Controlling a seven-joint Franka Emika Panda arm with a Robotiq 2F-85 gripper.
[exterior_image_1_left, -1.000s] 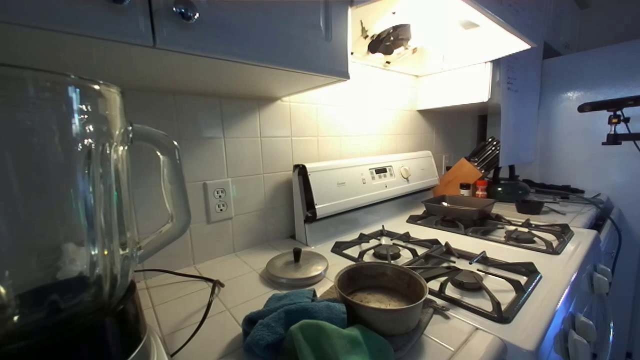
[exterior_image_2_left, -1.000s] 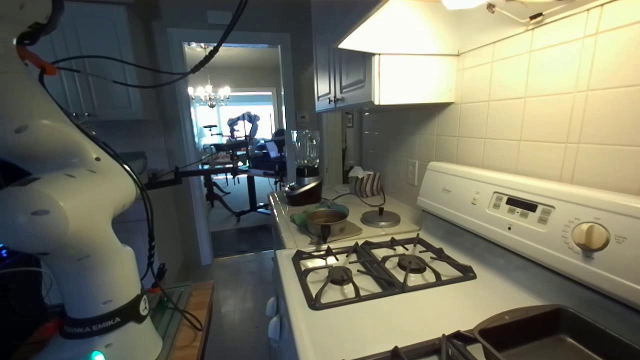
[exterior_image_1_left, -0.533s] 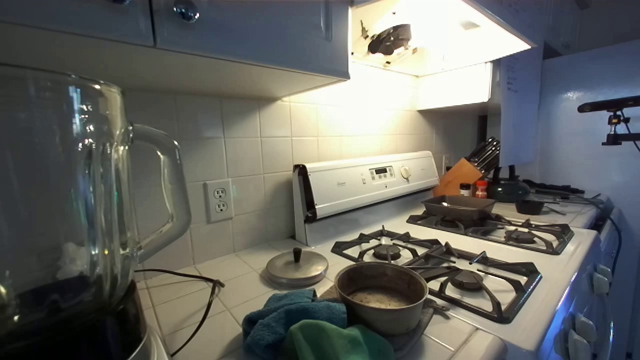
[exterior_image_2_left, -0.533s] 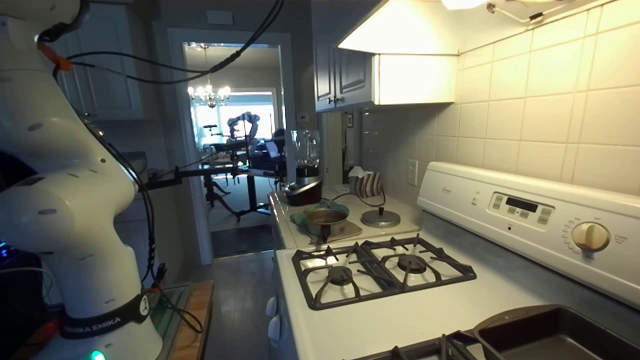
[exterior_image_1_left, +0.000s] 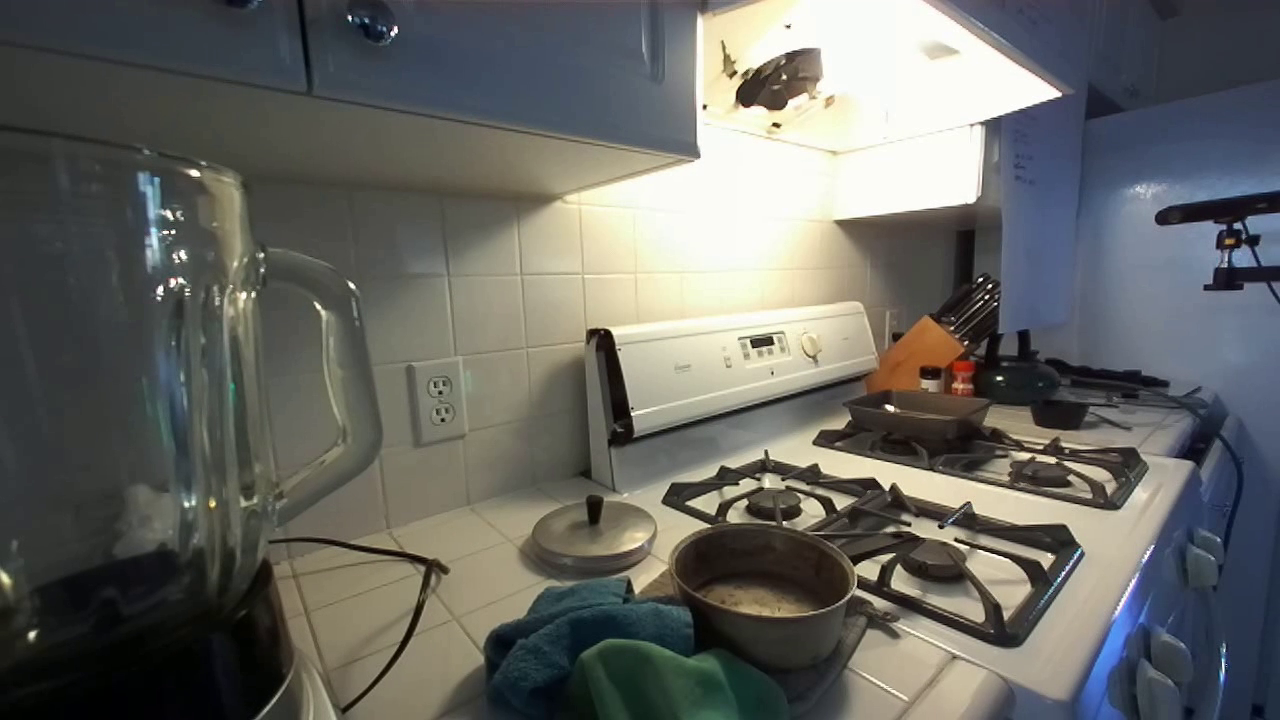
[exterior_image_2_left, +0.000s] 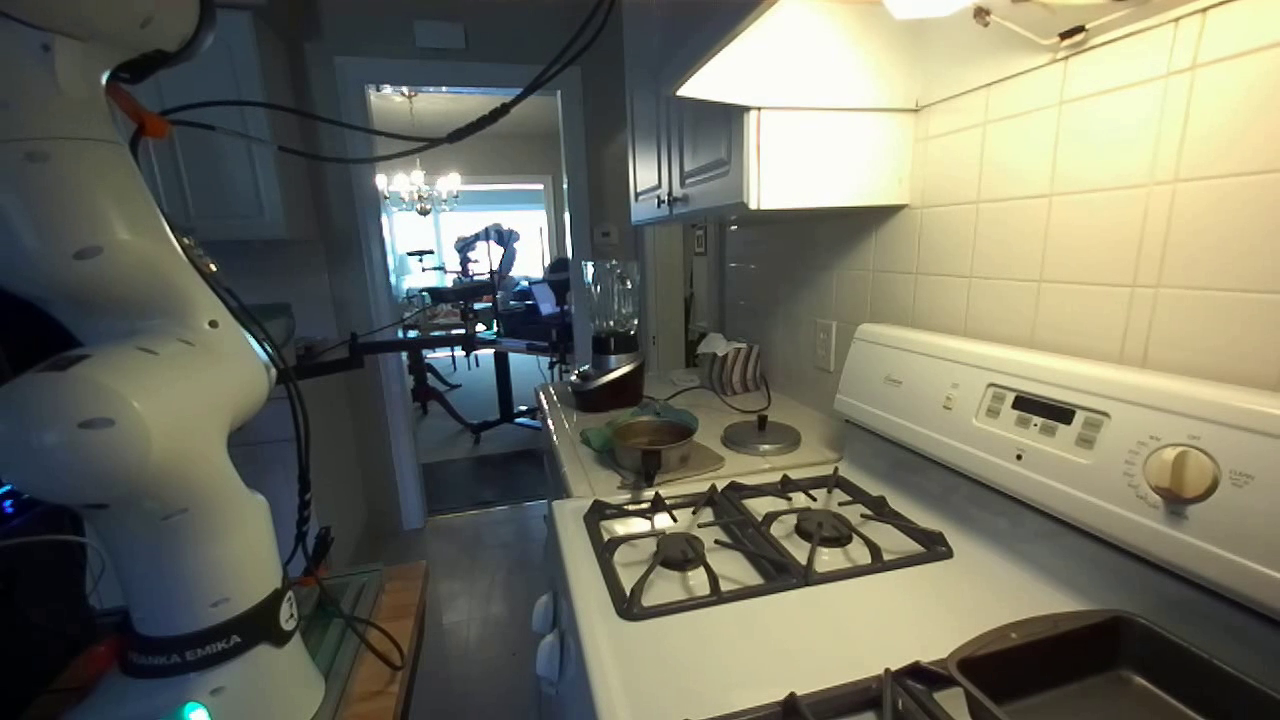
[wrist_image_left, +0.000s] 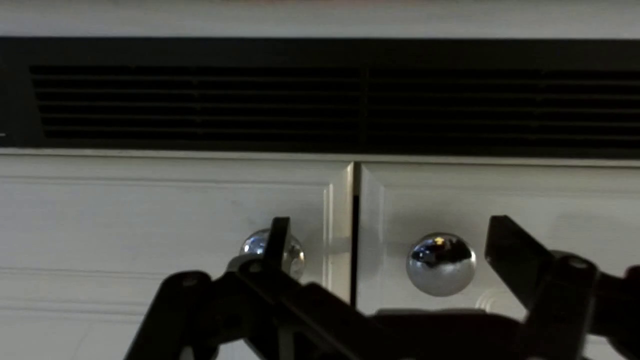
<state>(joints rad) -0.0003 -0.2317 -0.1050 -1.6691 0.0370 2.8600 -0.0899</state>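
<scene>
When listed left to right from the wrist view, beneath a full-width, dark slatted vent: pale cabinet door; left chrome knob on that door's inner edge, partly hidden behind a black finger, cannot tell whether touching; gripper, released, with fingers spread well apart; right chrome knob on the neighbouring door, framed between the two fingers; when listed likewise from an exterior view: white robot arm, far left; blender, clear jug over a dark and silver base; crumpled cloths, green and blue; pot on a flat pad, just beside the cloths; metal lid with dark handle, lying near the pot on the tiled counter; black burner grates on a white stove; dark rectangular baking pan, lower right; likewise, at right in an exterior view: wooden knife block; dark cookware near it
</scene>
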